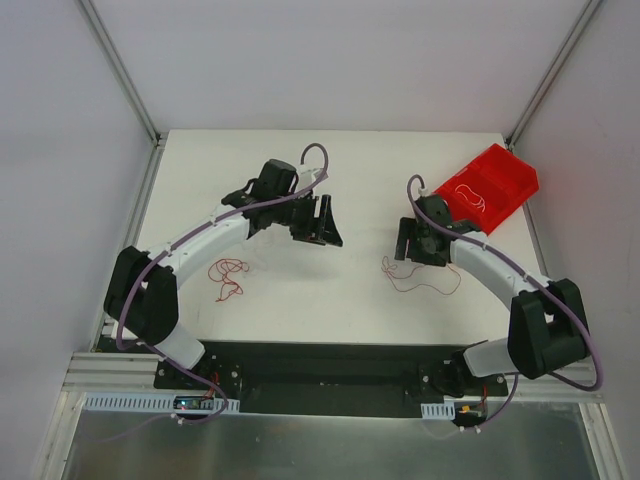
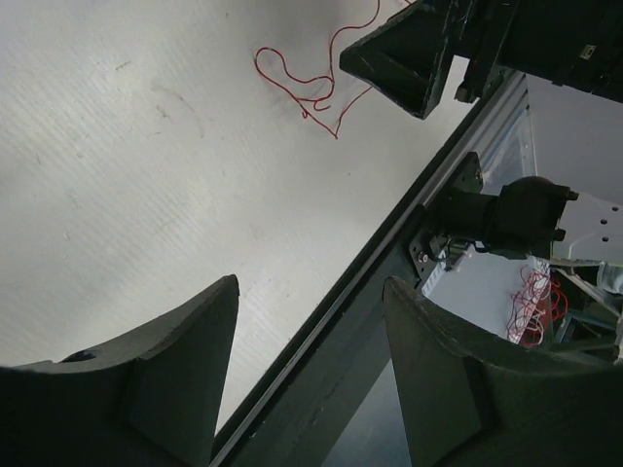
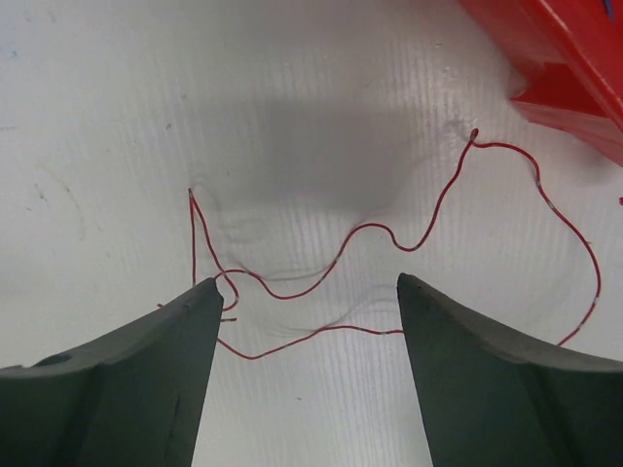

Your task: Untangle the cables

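Red cables [image 3: 336,261]: thin, looping on ribbed white table [image 3: 117,117].
Left gripper [image 2: 311,292]: jaws wide, empty.
Right gripper [image 3: 307,292]: jaws wide, empty.

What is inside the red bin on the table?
A thin whitish cable curls on the floor of the red bin. The right arm covers its near corner, so that part is unseen.

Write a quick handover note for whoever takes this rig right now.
Left end effector: open, empty, above the table.
Right end effector: open, empty, over one loose red cable.
A red tangle lies near the left arm; pale cables lie in the red bin.
Done: that one cable looks separated.
Left: the tangle, probably.
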{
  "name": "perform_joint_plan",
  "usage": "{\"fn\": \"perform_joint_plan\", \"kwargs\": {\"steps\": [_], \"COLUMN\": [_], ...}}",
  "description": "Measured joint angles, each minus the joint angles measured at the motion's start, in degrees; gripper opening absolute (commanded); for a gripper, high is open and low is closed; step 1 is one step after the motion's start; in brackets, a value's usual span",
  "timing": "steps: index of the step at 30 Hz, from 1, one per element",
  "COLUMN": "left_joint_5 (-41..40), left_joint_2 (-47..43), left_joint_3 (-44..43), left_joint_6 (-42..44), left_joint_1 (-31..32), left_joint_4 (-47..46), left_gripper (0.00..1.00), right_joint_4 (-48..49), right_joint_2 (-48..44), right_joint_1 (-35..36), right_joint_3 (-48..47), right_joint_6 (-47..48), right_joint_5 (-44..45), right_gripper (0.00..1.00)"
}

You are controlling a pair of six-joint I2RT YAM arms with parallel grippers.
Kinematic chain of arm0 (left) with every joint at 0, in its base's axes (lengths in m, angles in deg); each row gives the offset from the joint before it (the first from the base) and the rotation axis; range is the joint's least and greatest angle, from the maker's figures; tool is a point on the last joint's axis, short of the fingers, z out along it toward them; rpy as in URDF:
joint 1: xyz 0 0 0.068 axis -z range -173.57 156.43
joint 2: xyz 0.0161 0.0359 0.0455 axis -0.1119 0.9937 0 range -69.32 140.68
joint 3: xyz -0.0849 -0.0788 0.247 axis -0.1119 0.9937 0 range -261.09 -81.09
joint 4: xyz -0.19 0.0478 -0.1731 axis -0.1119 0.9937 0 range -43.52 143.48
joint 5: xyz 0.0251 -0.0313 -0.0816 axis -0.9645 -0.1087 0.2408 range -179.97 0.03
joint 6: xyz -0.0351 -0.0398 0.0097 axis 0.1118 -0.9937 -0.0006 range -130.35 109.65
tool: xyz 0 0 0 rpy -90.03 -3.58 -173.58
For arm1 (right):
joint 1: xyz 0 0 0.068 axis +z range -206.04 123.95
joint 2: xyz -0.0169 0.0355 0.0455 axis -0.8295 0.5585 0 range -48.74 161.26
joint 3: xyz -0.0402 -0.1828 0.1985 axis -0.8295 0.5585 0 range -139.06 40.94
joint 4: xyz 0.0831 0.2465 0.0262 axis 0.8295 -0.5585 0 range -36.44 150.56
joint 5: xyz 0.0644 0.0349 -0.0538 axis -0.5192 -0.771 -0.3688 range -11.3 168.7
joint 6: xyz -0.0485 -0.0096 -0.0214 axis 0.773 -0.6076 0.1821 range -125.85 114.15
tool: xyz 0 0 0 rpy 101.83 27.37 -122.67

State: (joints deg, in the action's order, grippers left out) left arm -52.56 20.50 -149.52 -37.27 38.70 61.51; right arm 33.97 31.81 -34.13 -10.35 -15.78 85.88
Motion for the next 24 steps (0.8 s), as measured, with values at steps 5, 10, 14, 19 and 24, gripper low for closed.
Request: {"fn": "perform_joint_plan", "kwargs": {"steps": [5, 10, 14, 19, 24], "left_joint_5": [1.2, 1.1, 1.1, 1.2, 1.5], "left_joint_2": [0.0, 0.0, 0.0, 0.0, 0.0], "left_joint_3": [-0.7, -0.7, 0.0, 0.7, 0.8], "left_joint_6": [1.6, 3.9, 5.0, 5.8, 6.0], "left_joint_1": [0.0, 0.0, 0.0, 0.0, 0.0], "left_joint_4": [1.3, 2.0, 2.0, 2.2, 2.4], "left_gripper": [0.60, 0.60, 0.59, 0.59, 0.59], "right_joint_4": [1.7, 7.0, 12.9, 20.3, 24.0], "right_joint_2": [-1.8, -2.0, -1.3, -0.7, 1.1], "right_joint_1": [-1.2, -3.4, -5.4, -6.1, -4.8], "right_joint_3": [2.5, 7.1, 8.7, 10.0, 10.0], "right_joint_6": [0.5, 4.0, 8.5, 12.0, 13.0], "right_joint_5": [0.6, -1.0, -5.7, -16.2, -22.5], "right_gripper": [0.87, 0.89, 0.94, 0.96, 1.00]}}
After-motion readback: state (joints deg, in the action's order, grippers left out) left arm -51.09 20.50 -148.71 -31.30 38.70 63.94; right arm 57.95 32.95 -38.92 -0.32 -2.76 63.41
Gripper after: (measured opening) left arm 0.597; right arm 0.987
